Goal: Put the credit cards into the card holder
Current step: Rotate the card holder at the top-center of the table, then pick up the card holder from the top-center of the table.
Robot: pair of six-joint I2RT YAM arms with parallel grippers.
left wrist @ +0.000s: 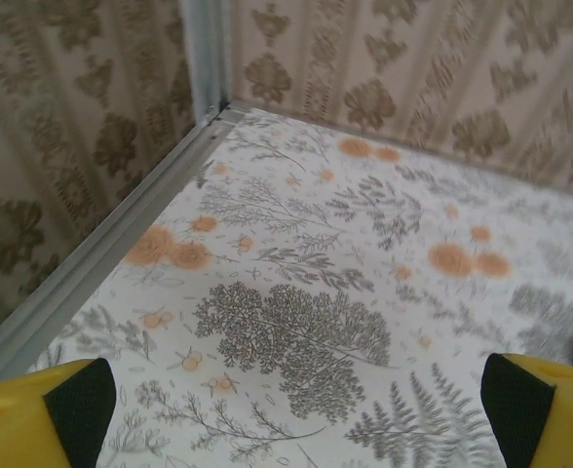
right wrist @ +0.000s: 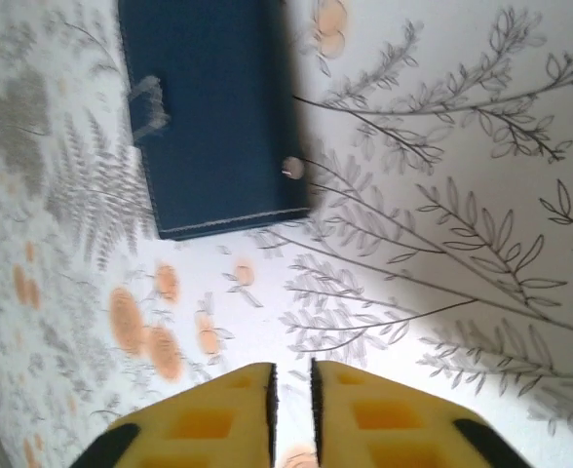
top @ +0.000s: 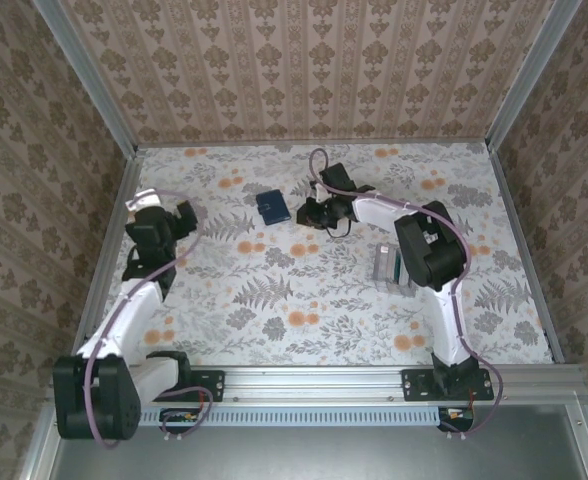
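Lying closed on the floral table, the card holder sits just left of the right gripper, whose nearly shut fingers grip nothing. The credit cards rest well right of the card holder; the wide-open left gripper holds nothing.

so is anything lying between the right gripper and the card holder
No. In the right wrist view the stretch from the right gripper to the card holder is bare flowered tabletop.
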